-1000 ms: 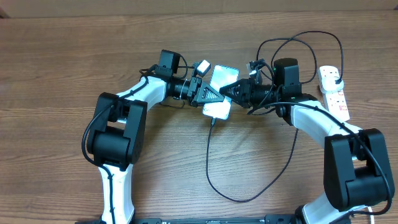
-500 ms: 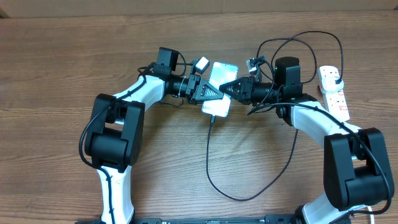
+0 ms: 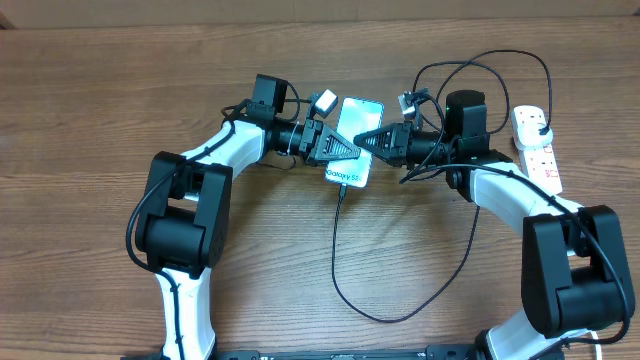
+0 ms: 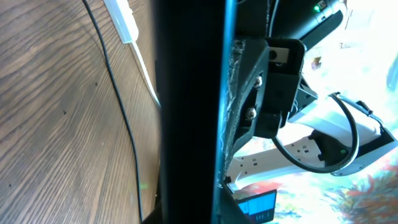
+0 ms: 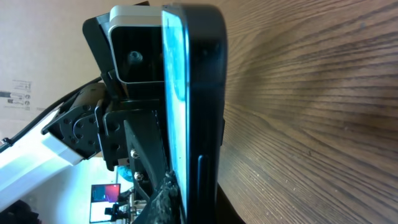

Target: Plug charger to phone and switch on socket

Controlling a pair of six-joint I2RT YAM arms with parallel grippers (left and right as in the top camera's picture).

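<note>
A slim rectangular smartphone with a light blue-teal screen and dark "Galaxy" lettering, the phone (image 3: 357,118), is lifted and tilted above the brown wood-grain table (image 3: 100,120), with its screen partly turned up to the overhead camera. The left gripper (image 3: 345,151) reaches over the phone's left long edge. Its wrist camera shows the phone's dark edge close up, so I cannot tell whether its jaws are pinching. The right gripper (image 3: 368,139) comes in from the opposite long edge with its jaws closed down narrow onto the phone, which its wrist view shows edge-on. A long thin black cable (image 3: 335,260) meets the phone's lower short edge, drops away below the phone in a wide loop, then runs off to the right. Whether its tip is fully seated is too small to tell. Well to the right of the phone lies a white elongated power strip (image 3: 540,160) with red switches. A small white adapter (image 3: 541,122) sits at the end of the strip farthest from the robot.
</note>
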